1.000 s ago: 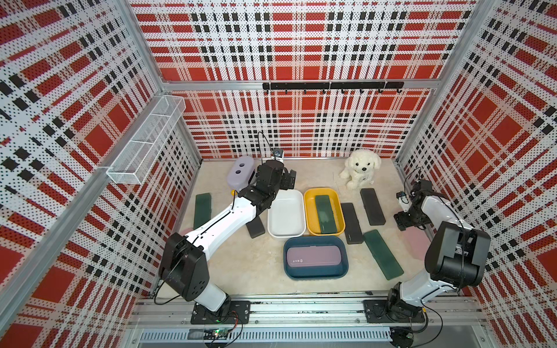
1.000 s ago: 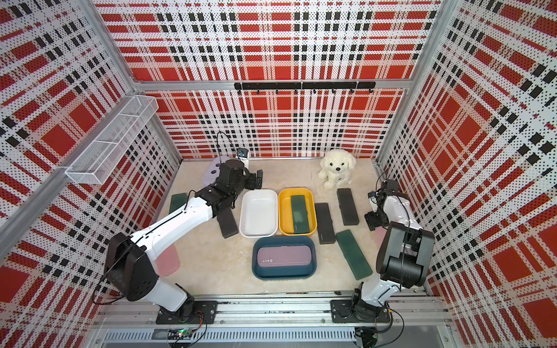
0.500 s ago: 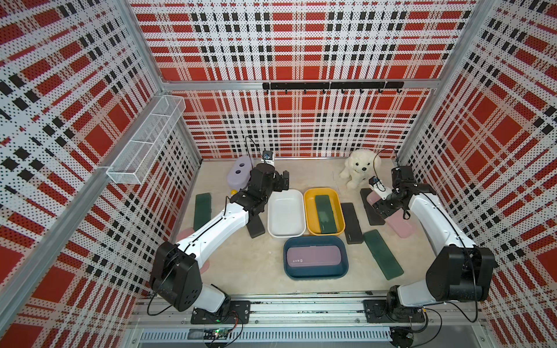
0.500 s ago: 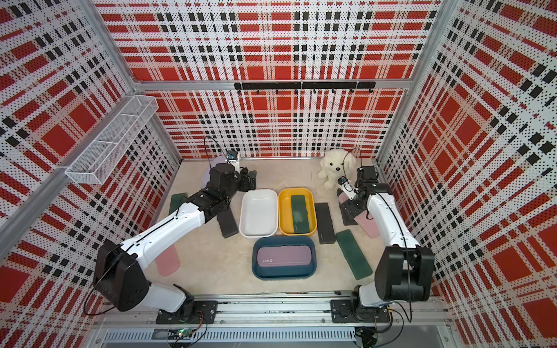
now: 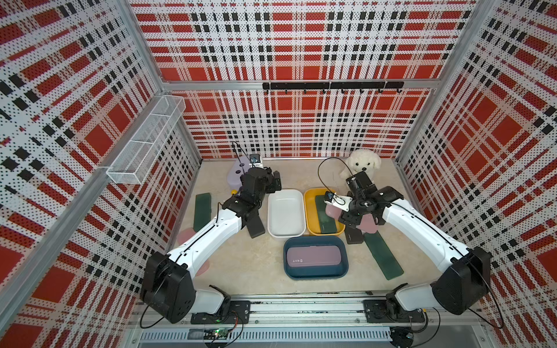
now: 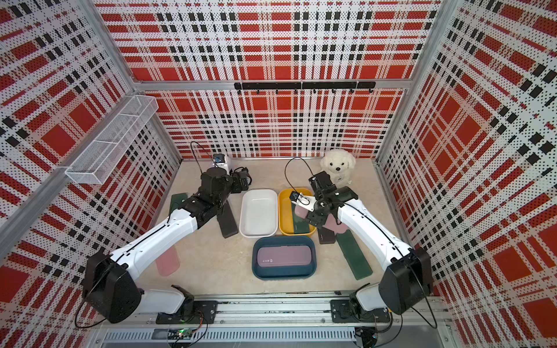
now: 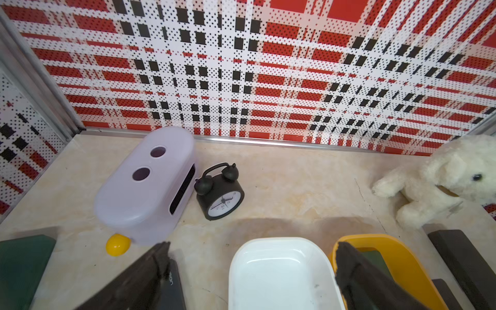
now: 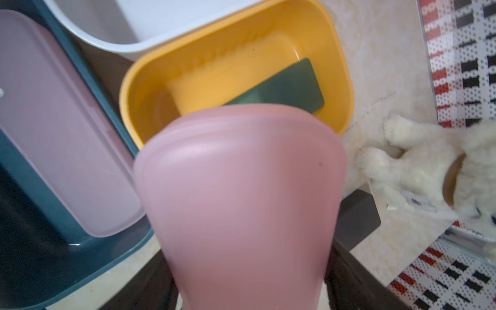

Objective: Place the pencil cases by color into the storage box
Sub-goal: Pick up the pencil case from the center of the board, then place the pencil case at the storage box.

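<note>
right gripper (image 5: 351,214): clamped on the pink case (image 8: 241,201), pinched across its width, with the free end poking out ahead so you can lay it down flat.
pink case place: in the air, straddling the right rim of the yellow bin (image 5: 308,208). It touches no bin.
why there: reads as transit, not a drop. Pink should go in the blue bin (image 5: 315,275), where the mauve case (image 5: 313,256) already lies flat.
yellow bin: holds one green case (image 8: 295,83), lying flat. That makes it the green bin, so don't let go here.
white bin (image 5: 284,214): empty, probably meant for black.
left gripper (image 5: 272,184): spread wide and holding nothing. It hovers just past the far left corner of the white bin and faces the back wall, out of your right arm's way.
black case (image 5: 256,224): on the table just left of the white bin, partly under your left arm. It's likely your next pick on that side.
writing: the mauve case has a small pale logo near one end, too small to read. The black case shows a short pale word in the left wrist view, maybe five letters, but it's blurred.
clock (image 7: 220,193): white dial with numerals, no brand visible.
</note>
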### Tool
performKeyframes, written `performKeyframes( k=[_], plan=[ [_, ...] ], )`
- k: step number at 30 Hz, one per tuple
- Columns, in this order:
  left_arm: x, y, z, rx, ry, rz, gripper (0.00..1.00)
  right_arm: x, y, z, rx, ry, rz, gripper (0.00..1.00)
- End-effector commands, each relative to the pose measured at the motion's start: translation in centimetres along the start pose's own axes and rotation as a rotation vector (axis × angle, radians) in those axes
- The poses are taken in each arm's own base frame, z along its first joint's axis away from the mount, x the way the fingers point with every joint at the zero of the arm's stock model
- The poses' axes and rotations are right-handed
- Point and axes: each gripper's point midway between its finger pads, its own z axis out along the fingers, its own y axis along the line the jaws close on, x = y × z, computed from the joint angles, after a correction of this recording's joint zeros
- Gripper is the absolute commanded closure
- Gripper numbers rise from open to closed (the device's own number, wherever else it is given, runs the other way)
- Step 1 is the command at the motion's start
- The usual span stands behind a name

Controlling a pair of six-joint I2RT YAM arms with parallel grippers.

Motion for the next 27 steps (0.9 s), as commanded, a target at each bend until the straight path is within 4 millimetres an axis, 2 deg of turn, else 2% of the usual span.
performKeyframes(
  k=[1,11,20,27],
  plan=[
    [-0.8,1.8,-0.9,-0.051,-0.031,-0.060,0.01,-2.0,1.3,-0.2,-0.002,0.005,-0.067,0.22],
    [-0.7,4.6,-1.3,-0.131,-0.028,-0.120,0.01,-6.2,6.9,1.3,-0.065,0.011,-0.205,0.23],
    [-0.8,7.6,-1.5,-0.207,-0.036,-0.183,0.01,-7.3,12.0,3.1,-0.136,0.037,-0.269,0.23],
    [-0.8,8.4,-1.8,-0.220,-0.037,-0.199,0.01,-7.2,15.1,4.8,-0.195,0.065,-0.304,0.23]
  ],
)
